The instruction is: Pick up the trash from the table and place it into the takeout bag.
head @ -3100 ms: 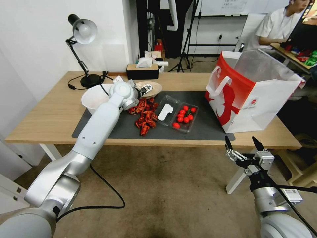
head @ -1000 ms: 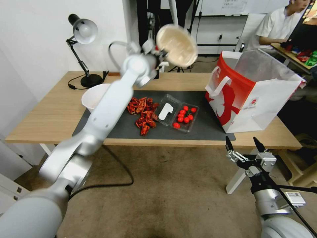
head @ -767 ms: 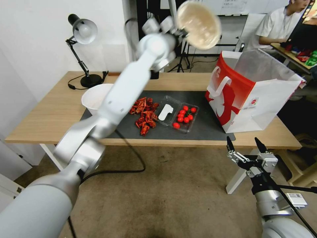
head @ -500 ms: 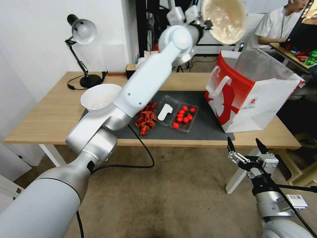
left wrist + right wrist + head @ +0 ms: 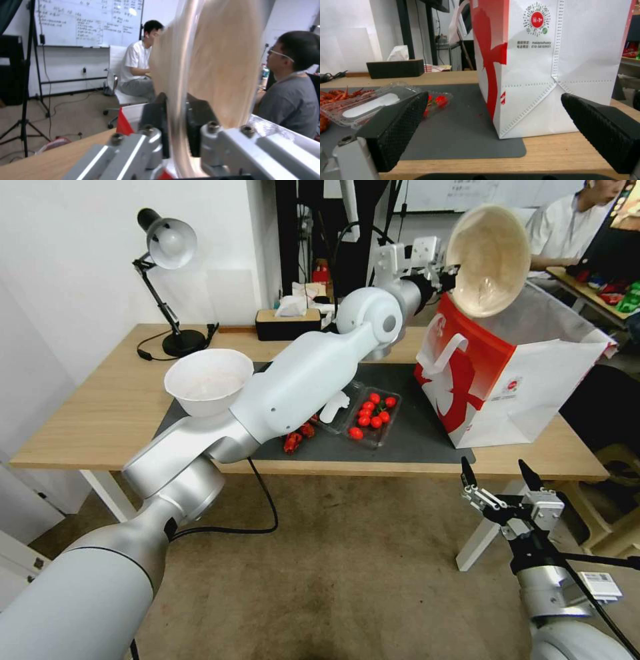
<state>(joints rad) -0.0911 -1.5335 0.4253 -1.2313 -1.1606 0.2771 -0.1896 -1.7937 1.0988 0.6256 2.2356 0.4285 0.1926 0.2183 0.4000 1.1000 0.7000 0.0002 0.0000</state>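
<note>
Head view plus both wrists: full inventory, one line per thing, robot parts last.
Beige bowl: 1, beige, held tilted on edge above the takeout bag's open top.
Takeout bag: 1, white with red panel, upright on the table's right end.
Table: 1, light wood.
Mat: 1, dark grey, on the table.
White bowl: 1, white, at the mat's left edge.
Red leftovers: 1 pile, red, on the mat, partly behind the left arm.
Clear tray: 1, clear, on the mat, with cherry tomatoes.
Desk lamp: 1, black and silver, far left of table.
Tissue box: 1, dark, far edge of table.
Left gripper: shut on the beige bowl's rim.
Right gripper: open, low before the table's near edge.
</note>
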